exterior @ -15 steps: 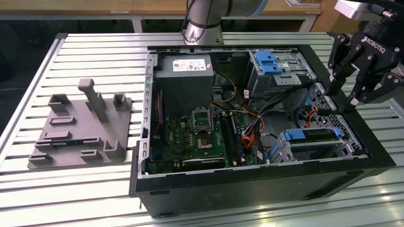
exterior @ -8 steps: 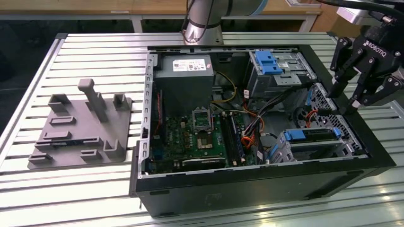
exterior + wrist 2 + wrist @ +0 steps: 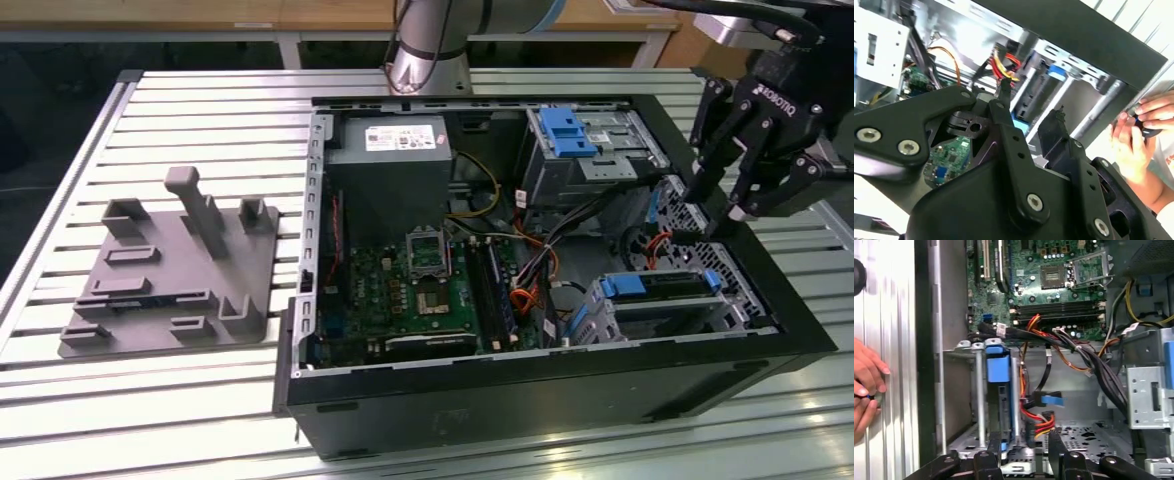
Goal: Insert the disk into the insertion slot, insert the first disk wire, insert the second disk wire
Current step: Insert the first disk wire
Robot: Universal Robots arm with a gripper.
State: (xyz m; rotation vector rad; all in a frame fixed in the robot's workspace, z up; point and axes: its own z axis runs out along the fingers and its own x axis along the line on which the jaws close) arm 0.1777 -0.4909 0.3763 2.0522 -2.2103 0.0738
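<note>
Blue-framed disk (image 3: 627,287) inside silver insertion slot (image 3: 731,295)

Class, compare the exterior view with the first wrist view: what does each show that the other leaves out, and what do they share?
Exterior view: the grey fixture plate beside the case, and the arm's column. First wrist view: a person's hands outside the case wall. Both: the motherboard, the disk in its slot, the open gripper.

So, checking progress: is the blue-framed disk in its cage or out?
In: the blue-framed silver disk sits inside the low perforated silver metal cage.
</note>
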